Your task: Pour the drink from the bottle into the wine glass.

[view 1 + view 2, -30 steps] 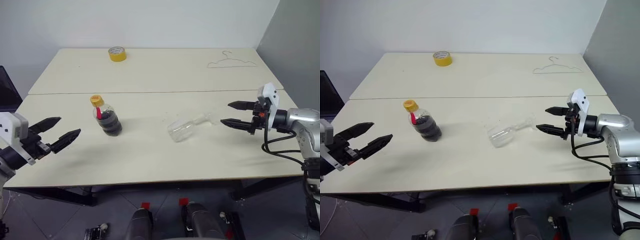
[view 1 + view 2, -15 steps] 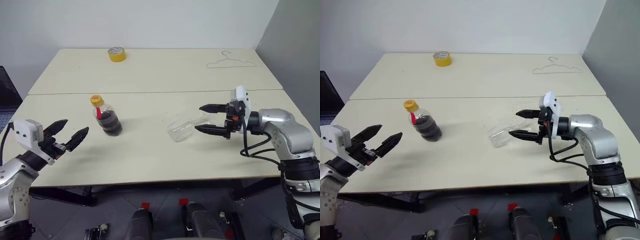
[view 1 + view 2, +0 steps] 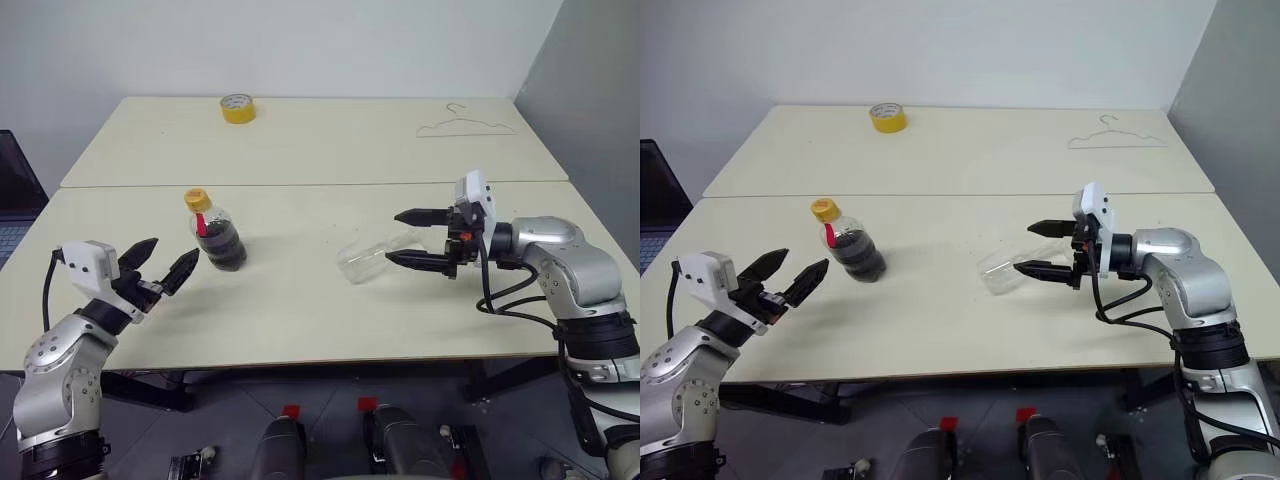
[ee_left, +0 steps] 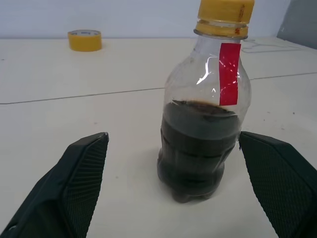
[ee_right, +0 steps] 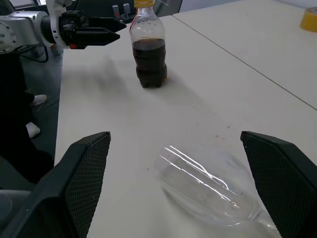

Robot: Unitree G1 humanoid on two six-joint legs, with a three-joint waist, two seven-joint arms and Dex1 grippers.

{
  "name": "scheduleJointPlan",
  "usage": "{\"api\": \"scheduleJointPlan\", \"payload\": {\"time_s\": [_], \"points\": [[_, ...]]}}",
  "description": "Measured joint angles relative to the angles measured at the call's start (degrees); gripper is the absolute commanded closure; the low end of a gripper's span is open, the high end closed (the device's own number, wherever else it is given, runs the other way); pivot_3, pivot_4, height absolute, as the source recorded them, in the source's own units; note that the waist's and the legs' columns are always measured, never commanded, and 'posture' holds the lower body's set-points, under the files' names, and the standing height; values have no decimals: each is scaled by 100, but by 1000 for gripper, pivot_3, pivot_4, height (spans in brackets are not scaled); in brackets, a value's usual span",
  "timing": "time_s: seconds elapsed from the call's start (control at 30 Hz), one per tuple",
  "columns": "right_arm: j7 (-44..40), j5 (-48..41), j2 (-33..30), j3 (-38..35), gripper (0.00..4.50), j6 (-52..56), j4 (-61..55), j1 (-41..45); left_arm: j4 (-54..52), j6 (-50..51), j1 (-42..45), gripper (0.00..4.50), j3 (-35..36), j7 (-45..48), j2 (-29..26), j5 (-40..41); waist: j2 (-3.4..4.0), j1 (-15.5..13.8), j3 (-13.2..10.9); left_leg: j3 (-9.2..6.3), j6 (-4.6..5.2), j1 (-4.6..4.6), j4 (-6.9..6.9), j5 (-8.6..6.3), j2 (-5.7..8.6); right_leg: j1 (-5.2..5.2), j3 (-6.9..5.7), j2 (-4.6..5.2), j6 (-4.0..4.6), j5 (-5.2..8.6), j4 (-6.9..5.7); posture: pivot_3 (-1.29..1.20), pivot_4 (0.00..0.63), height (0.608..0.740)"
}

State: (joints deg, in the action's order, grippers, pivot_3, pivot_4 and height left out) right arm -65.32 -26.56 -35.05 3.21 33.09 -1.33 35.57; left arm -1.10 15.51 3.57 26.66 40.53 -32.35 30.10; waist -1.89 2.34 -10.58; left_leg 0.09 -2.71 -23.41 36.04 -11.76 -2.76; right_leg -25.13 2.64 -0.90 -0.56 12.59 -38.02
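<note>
Clear wine glass point(image 3: 372, 257) on its side

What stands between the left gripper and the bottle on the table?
Nothing visible. The left gripper is open and faces the bottle across bare table; in the left wrist view the bottle stands upright between its two fingers, cap on, with only tabletop before it.
</note>
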Motion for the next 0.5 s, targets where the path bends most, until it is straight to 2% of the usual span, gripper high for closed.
{"api": "scheduleJointPlan", "payload": {"time_s": [0.5], "points": [[134,6,17,22,0,-3,0,1,371,62,599,98,-488,-170,2,-254,0,-12,0,-2,0,0,0,0,2,2,0,-1,-14,-8,0,0,150,740]]}}
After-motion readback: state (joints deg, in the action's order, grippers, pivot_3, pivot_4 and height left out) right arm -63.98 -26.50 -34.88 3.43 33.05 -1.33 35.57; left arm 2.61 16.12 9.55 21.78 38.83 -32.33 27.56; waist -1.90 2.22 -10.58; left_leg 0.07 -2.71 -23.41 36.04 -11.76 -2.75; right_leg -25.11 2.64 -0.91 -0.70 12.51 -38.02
